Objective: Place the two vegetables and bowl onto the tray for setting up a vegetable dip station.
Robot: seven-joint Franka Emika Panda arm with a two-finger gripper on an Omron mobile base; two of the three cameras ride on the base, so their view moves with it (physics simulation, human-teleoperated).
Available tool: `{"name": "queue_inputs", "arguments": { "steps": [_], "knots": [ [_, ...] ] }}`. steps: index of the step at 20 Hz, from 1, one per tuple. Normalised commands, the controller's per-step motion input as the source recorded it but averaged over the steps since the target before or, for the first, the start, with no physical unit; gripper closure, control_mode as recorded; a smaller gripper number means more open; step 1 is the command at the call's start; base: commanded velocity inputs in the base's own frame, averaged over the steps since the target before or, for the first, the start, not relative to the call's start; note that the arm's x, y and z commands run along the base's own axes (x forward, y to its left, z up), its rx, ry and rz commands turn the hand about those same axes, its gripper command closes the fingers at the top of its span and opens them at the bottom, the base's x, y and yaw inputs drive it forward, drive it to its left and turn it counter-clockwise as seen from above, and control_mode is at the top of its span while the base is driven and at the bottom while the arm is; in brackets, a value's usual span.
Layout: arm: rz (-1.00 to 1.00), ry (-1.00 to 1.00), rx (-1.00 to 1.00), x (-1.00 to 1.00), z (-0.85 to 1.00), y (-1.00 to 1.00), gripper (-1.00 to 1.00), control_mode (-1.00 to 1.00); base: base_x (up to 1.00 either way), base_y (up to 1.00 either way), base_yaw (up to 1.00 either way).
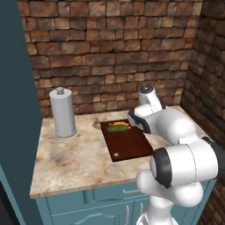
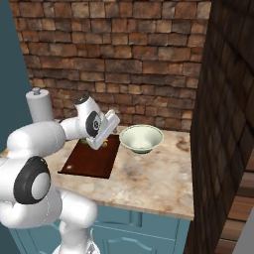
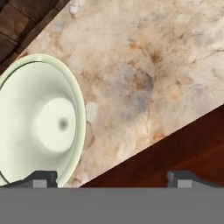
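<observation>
Hanging over the counter's back half, the gripper (image 3: 112,177) has its jaws spread wide and holds nothing; in the hand view one fingertip (image 3: 41,177) sits over the bowl's rim and the other over the tray's corner, w/ bare stone between them.

Nearest the robot: one marble counter (image 1: 70,162) on teal cabinets, front edge running across both base views.

Next back: one tray (image 1: 127,143), a flat dark reddish-brown board lying flat on the counter, a small white dot near its front end. Its far end carries two vegetables, lying close side by side: one cucumber (image 1: 117,129), dark green, and one carrot (image 1: 121,124), orange, just behind it. In the right base view the arm's wrist covers most of that end of the board, so only a bit of green and orange peeks out below the hand.

Beside the tray, to the right: one bowl (image 2: 141,138), pale greenish-white, round and shallow, upright on the stone. It's off the tray, near the tray's right edge but not touching, per the hand view, where a strip of marble separates the two.

Further left, well apart from the tray: one tall grey canister (image 1: 62,112) w/ knob lid, upright near the wall.

Behind it all: a brick wall (image 1: 110,48), turning a corner at right.
</observation>
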Motion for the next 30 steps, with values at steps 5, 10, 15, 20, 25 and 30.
{"name": "queue_inputs", "arguments": {
  "steps": [5, 10, 15, 20, 25, 30],
  "knots": [
    [-0.07, -0.02, -0.02, 0.1, -0.28, 0.0, -1.0, -1.0, 0.0, 0.0, 0.0],
    [-0.08, -0.04, -0.03, 0.09, -0.27, -0.01, -1.0, -1.0, 0.0, 0.0, 0.0],
    [-0.08, -0.05, -0.02, 0.14, -0.27, -0.06, -1.0, -1.0, 0.0, 0.0, 0.0],
    [-0.1, -0.04, -0.01, 0.12, -0.19, -0.08, -1.0, -1.0, 0.0, 0.0, 0.0],
    [-0.08, -0.03, -0.01, 0.16, -0.18, -0.01, -1.0, -1.0, 0.0, 0.0, 0.0],
    [-0.05, -0.01, 0.0, 0.13, -0.2, 0.0, -1.0, -1.0, 0.0, 0.0, 0.0]
  ]
}}
